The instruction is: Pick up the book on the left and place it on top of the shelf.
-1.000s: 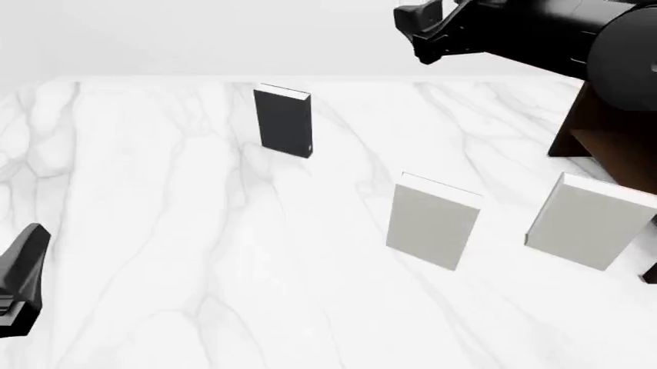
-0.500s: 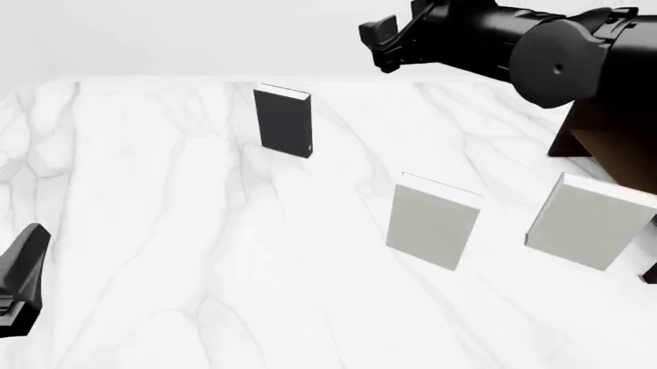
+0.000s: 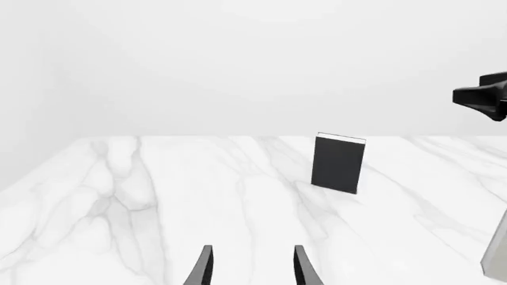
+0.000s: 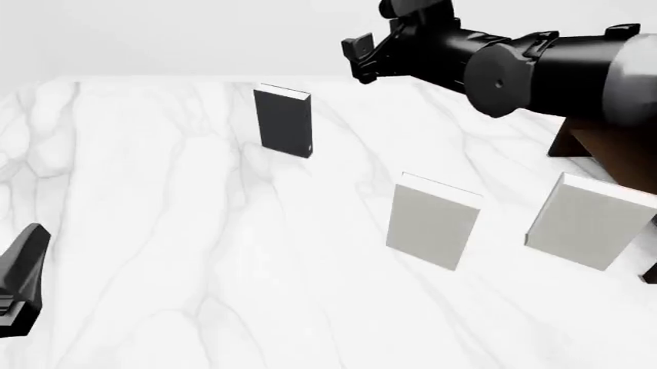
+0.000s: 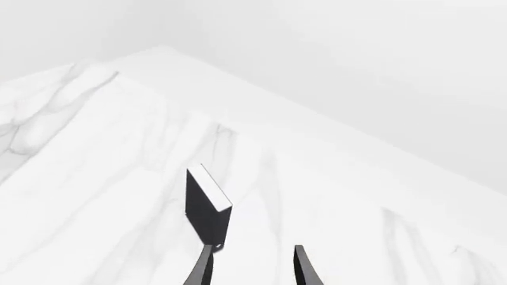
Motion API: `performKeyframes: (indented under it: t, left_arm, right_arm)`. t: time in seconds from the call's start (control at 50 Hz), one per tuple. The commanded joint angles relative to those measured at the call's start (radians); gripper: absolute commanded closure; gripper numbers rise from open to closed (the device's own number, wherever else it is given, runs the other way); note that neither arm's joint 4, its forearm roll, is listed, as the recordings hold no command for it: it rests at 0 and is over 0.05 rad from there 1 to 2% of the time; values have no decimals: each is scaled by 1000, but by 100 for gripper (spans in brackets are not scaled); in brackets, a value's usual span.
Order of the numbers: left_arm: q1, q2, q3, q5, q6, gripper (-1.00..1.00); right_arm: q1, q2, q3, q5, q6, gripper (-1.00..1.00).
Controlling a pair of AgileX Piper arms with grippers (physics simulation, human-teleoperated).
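Reaching toward the book [image 4: 282, 121], which stands up at eleven o'clock on the table [image 4: 185, 254], the right gripper [image 4: 361, 55] has its fingers apart and must next drop over it.

Much of the scene is cut off or covered.

The shelf [image 4: 605, 150] shows only a dark brown sliver by the table's right edge, the rest behind the right arm [image 4: 544, 73] and past the front view's edge. The left gripper [image 4: 21, 280] is clipped at that view's left edge; in the left wrist view only its fingertips [image 3: 204, 270] show. A pale book [image 3: 497, 249] is cut there too.
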Motion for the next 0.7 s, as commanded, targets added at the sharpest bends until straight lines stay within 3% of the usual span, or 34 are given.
performKeyframes:
  t: [0.02, 0.7]
  left_arm:
    - [0, 0, 0, 0, 0, -100]
    - [0, 0, 0, 0, 0, -100]
  right_arm:
    - [11, 75, -40, -22, 11, -100]
    - [17, 235, -146, -57, 28, -100]
